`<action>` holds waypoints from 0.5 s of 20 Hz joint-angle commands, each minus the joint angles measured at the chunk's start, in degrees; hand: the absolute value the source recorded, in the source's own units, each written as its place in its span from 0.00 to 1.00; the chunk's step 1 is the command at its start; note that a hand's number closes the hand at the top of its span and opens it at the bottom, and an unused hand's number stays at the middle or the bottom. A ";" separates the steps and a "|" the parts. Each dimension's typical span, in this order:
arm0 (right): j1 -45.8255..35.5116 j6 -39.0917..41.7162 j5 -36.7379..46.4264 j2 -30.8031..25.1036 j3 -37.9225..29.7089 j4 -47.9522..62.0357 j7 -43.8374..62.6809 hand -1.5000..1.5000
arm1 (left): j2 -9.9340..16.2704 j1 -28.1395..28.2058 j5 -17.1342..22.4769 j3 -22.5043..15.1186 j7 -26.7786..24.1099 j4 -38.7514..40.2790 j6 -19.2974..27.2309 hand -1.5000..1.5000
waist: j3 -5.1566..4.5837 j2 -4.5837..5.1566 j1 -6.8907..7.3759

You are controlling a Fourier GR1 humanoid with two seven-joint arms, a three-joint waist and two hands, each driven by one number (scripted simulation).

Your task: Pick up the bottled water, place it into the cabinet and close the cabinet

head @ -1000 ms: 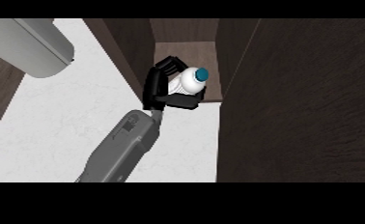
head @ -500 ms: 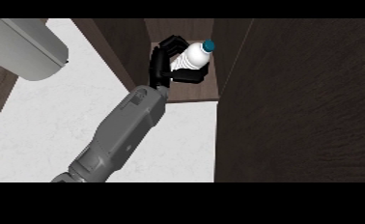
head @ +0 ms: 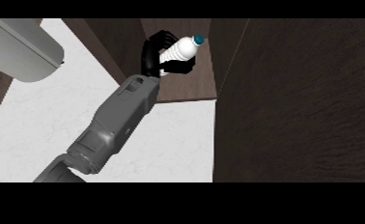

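Observation:
The bottled water (head: pixel 179 50) is white with a teal cap and lies tilted, its cap pointing to the upper right. My left hand (head: pixel 150 56) is shut on it, with black fingers curled round its body from the left and hiding the bottle's base. Hand and bottle are inside the open dark wood cabinet (head: pixel 187 87), above its floor board; whether the bottle touches the board is not visible. My grey left forearm (head: pixel 118 117) runs in from the lower left over the white counter. My right hand does not show.
A wide dark wood panel (head: pixel 299 102) of the cabinet fills the right side, close beside the bottle. A pale grey rounded object (head: pixel 28 49) sits at the upper left. The white counter (head: pixel 178 141) lies under the forearm.
My left arm has stretched farther away from me, carrying the bottle deeper into the cabinet. The grip on the bottle has stayed the same.

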 commanded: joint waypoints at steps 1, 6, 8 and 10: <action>-2.12 0.29 -5.24 -0.61 -1.31 -2.71 2.49 0.00 | -0.98 -1.86 1.74 3.71 -3.07 4.42 3.49 1.00 | -0.06 0.69 -0.50; -0.76 1.88 -5.80 -0.63 -1.94 -2.42 0.65 0.00 | 0.86 -4.55 1.26 5.35 -4.89 8.51 1.07 1.00 | -0.04 0.62 -1.17; -1.36 1.65 -5.64 -0.20 -0.97 -2.79 1.38 0.00 | 3.68 -5.44 -0.62 4.00 -5.14 10.46 1.69 0.00 | -0.05 0.96 -1.22; -1.21 2.09 -4.85 -0.44 -0.99 -1.65 1.24 0.00 | 1.93 -6.87 -1.96 3.17 -6.16 11.93 5.47 0.00 | -0.03 0.97 -1.78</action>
